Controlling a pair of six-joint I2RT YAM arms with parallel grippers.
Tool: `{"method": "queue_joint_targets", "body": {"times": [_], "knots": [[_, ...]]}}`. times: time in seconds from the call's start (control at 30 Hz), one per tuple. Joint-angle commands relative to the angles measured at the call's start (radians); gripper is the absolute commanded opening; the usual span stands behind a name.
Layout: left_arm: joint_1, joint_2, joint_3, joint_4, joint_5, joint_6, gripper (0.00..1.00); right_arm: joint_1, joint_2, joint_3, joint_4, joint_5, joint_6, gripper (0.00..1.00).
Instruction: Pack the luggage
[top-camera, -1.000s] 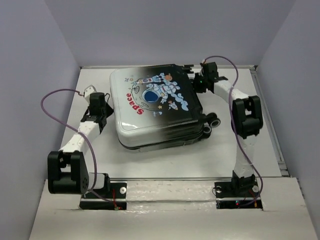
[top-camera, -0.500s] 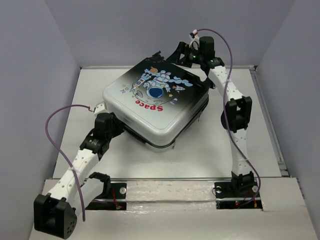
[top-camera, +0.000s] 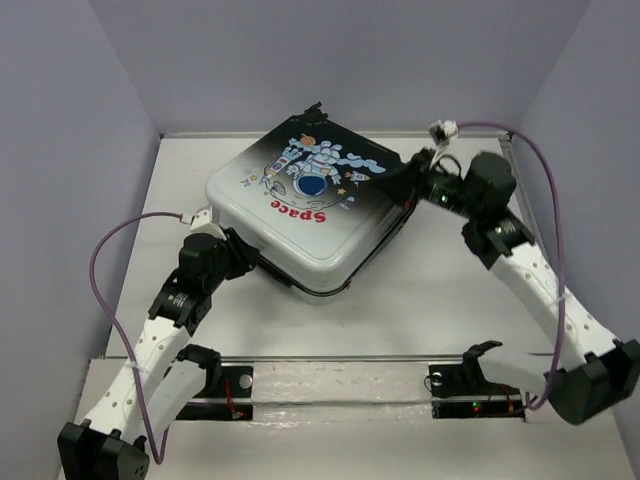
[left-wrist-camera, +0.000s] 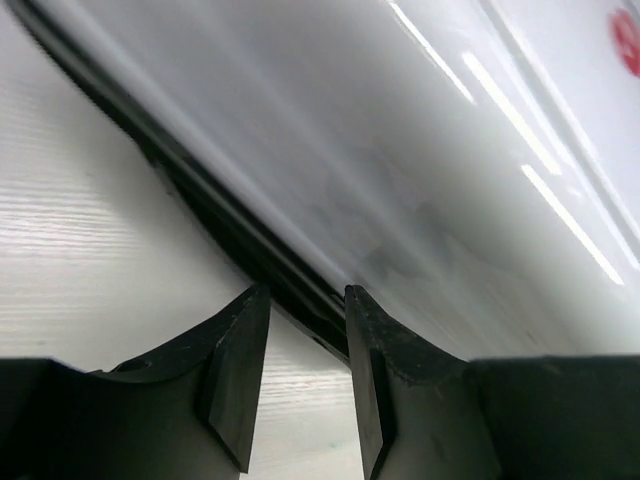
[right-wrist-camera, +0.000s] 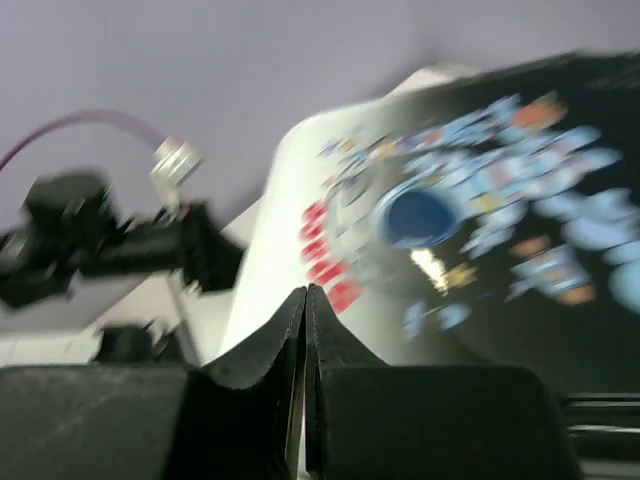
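Top view: the luggage lies flat on the table, shell closed, astronaut print up. It is turned askew, so one corner points to 6 o'clock. It sits mid-table, a little toward 12.

Left gripper: at the case's 8 o'clock edge, low against the side wall. In its wrist view the fingers stand narrowly parted with nothing between them. The dark seam between the two shell halves runs just past the fingertips, from 10 o'clock down to the gap. We cannot tell whether the tips touch it.

Right gripper: at the case's 3 o'clock corner, beside the black end of the shell. Its wrist view is blurred, but the fingers are pressed together and hold nothing. The printed lid fills that view from 12 round to 3. Whether it touches the shell, we cannot say.

Our judgement: early in the task. The case is not yet open and nothing to pack is in sight, so the step in hand looks like positioning the case or hunting for the opening. The next move calls for the left fingers to find a zip pull or lip along that seam. We see no pull here. The right arm would need to brace the far corner, since the smooth shell may slide.
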Motion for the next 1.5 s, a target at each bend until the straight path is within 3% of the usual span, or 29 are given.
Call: {"method": "queue_joint_targets", "body": {"times": [0.0,0.1,0.23,0.3,0.33,0.47,0.63,0.93,1.03,1.1,1.13,1.2,1.23,1.3,1.43,1.47], "knots": [[-0.087,-0.025,-0.01,0.112,0.208,0.006,0.45,0.211,-0.185,-0.428,0.14,0.127,-0.02,0.07],[-0.184,-0.022,0.01,0.103,0.227,0.007,0.45,0.283,-0.35,-0.587,0.139,0.259,-0.022,0.07],[-0.264,-0.005,0.028,0.106,0.259,0.013,0.44,0.347,-0.453,-0.785,0.194,0.284,0.001,0.07],[-0.293,0.007,0.037,0.112,0.274,0.018,0.44,0.385,-0.45,-0.837,0.2,0.348,-0.006,0.2],[-0.319,0.013,0.04,0.124,0.268,0.018,0.44,0.396,-0.428,-0.866,0.223,0.402,-0.02,0.34],[-0.336,0.033,0.049,0.144,0.257,0.021,0.44,0.396,-0.337,-0.925,0.376,0.468,-0.042,0.53],[-0.336,0.045,0.068,0.161,0.24,0.021,0.45,0.396,-0.155,-0.931,0.56,0.437,-0.06,0.57],[-0.338,0.058,0.068,0.157,0.245,0.012,0.45,0.396,-0.018,-0.939,0.775,0.425,-0.086,0.58],[-0.338,0.067,0.074,0.161,0.231,0.012,0.44,0.396,0.016,-0.937,0.829,0.419,-0.082,0.55],[-0.338,0.067,0.073,0.184,0.217,0.0,0.44,0.396,0.036,-0.933,0.857,0.41,-0.076,0.49],[-0.336,0.068,0.068,0.196,0.213,-0.005,0.44,0.396,0.054,-0.933,0.887,0.407,-0.071,0.45],[-0.338,0.087,0.068,0.257,0.21,-0.025,0.44,0.405,0.064,-0.946,0.933,0.411,-0.053,0.23],[-0.338,0.094,0.068,0.258,0.21,-0.03,0.44,0.416,0.056,-0.951,0.942,0.413,-0.045,0.23],[-0.338,0.113,0.079,0.311,0.207,-0.036,0.44,0.453,0.035,-0.968,0.949,0.445,-0.031,0.14],[-0.339,0.169,0.108,0.388,0.188,-0.054,0.44,0.549,-0.051,-0.982,0.825,0.551,-0.014,0.07],[-0.338,0.194,0.12,0.42,0.172,-0.06,0.44,0.626,-0.079,-0.973,0.73,0.587,-0.011,0.07]]}}
